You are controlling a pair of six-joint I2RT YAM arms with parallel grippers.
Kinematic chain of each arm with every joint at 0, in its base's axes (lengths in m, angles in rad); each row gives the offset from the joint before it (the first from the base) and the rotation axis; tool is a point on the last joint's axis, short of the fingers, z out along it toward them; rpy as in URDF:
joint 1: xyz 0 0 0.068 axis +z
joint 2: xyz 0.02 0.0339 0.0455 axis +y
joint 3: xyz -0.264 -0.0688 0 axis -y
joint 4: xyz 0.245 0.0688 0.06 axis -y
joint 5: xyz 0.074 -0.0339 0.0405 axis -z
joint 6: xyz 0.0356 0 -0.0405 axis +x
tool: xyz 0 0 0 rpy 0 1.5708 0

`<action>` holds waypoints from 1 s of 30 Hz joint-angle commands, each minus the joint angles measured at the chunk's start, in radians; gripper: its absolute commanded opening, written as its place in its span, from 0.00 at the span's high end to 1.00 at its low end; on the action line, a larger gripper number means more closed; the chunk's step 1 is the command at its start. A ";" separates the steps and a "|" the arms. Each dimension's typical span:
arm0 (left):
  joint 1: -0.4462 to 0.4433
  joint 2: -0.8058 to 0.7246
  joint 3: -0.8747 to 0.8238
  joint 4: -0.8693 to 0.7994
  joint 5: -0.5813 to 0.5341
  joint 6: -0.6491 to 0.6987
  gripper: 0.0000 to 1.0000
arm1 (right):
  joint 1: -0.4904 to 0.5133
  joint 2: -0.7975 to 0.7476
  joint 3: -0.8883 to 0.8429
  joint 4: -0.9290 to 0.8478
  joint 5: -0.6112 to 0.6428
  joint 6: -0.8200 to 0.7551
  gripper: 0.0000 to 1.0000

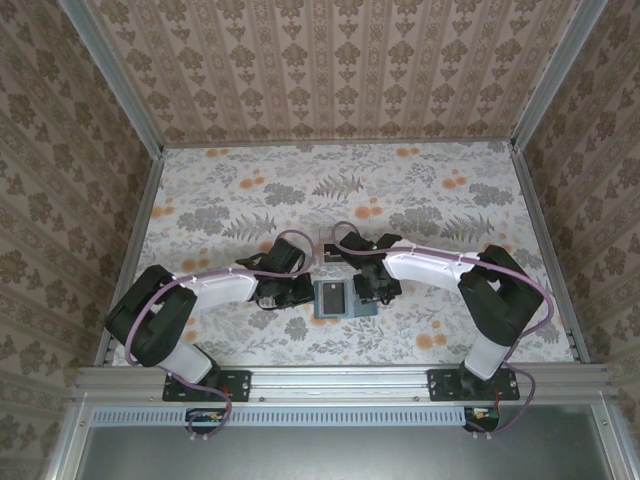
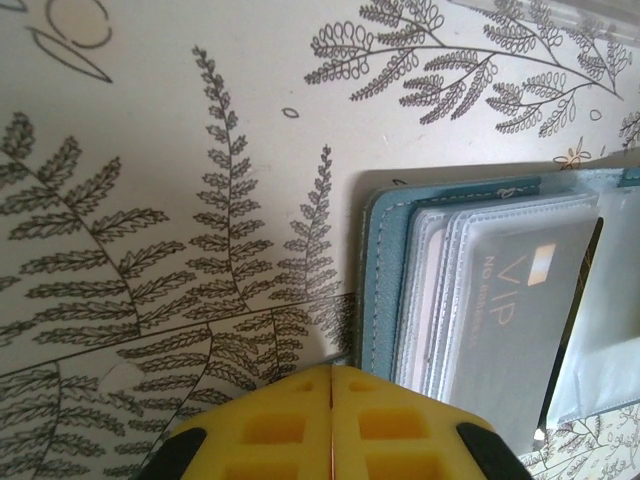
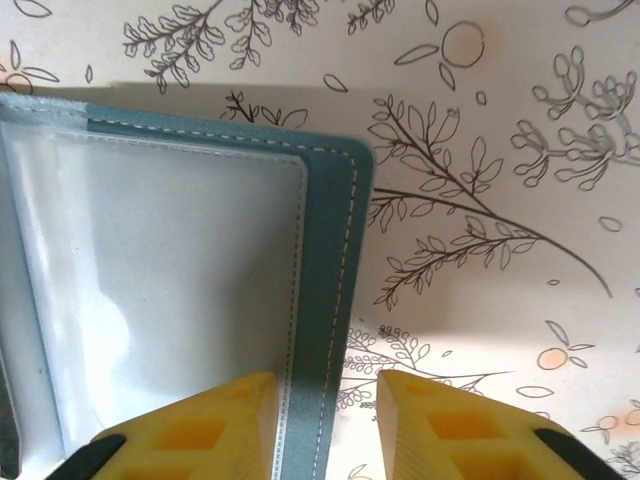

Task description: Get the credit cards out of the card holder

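Note:
The teal card holder point(image 1: 335, 298) lies open on the floral table between my two grippers. In the left wrist view its stitched teal edge point(image 2: 380, 280) frames clear sleeves, and a grey credit card point(image 2: 515, 300) printed "VIP" sits tucked in them. My left gripper point(image 2: 332, 367) is shut with nothing in it, its tips at the holder's left edge. My right gripper point(image 3: 327, 375) is open and straddles the holder's right edge point(image 3: 330, 250). One finger lies over the clear pocket point(image 3: 170, 280), the other over bare table. Both grippers point(image 1: 298, 290) point(image 1: 372, 290) hang low beside the holder.
A clear plastic edge point(image 2: 560, 15) shows beyond the holder at the top right of the left wrist view. Patterned walls point(image 1: 330, 70) close in the table on three sides. The flowered tabletop point(image 1: 250, 190) stretches behind the arms.

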 commanded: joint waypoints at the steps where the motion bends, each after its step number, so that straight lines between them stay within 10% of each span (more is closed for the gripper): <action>1: 0.000 -0.030 0.042 -0.073 -0.010 0.028 0.91 | -0.012 -0.040 -0.030 0.060 -0.081 0.014 0.70; 30: -0.102 0.109 0.162 -0.040 0.002 0.002 0.91 | -0.024 -0.129 0.083 0.033 -0.198 0.000 0.74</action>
